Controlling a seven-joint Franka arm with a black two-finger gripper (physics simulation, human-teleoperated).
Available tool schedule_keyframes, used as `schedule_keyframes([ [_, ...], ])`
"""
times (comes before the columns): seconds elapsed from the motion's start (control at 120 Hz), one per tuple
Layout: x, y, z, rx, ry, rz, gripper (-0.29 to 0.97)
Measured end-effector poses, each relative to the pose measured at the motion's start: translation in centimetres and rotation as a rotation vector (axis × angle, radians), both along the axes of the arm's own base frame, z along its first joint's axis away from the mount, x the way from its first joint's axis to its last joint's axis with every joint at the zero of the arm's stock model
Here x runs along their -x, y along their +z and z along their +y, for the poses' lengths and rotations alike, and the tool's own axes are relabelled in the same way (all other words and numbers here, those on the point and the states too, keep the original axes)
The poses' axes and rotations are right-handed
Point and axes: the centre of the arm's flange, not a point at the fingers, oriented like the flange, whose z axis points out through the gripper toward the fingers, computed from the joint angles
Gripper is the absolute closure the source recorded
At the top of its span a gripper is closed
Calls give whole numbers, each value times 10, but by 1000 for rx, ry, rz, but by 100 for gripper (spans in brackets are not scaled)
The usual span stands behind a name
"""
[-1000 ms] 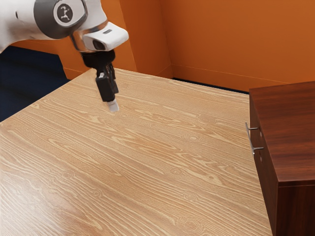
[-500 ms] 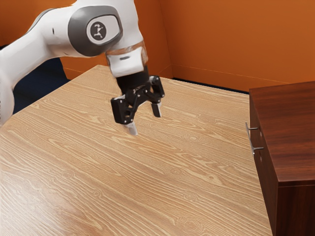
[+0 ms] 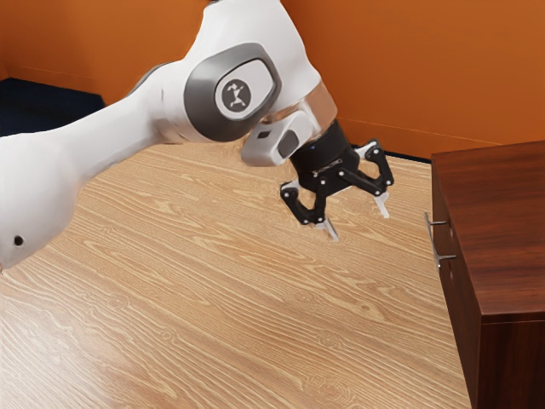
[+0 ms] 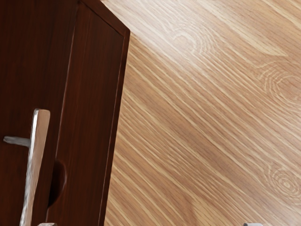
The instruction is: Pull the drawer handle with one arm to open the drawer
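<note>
While the gripper (image 3: pixel 358 220) gapes, a slim metal handle (image 3: pixel 437 240) fronts the drawer (image 4: pixel 89 94).

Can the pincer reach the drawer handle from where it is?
Probably yes: the pincer hangs open facing the drawer handle, only table between them, and the handle stands off the cabinet front.

Side camera overlooks table (image 3: pixel 170 298) and cabinet (image 3: pixel 502 221) from above; wrist camera closely faces that cabinet's handle (image 4: pixel 34 165).

The bench (image 3: pixel 213 281) is pale wood with bold grain and a soft sheen. The cabinet (image 3: pixel 498 213) is dark, polished reddish wood; its handle (image 3: pixel 433 240) is silvery brushed metal. The claw (image 3: pixel 358 221) looks matt black, the arm (image 3: pixel 111 153) smooth glossy white.
</note>
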Motion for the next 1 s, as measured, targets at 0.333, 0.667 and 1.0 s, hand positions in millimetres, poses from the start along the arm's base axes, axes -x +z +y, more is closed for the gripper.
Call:
schedule_keyframes([
  [0.333,-30,-18,-25,85,-205,-184,37],
  [0.667,-45,-48,-29,160,-285,-230,44],
  [1.0,-54,-79,-33,168,-346,-229,55],
])
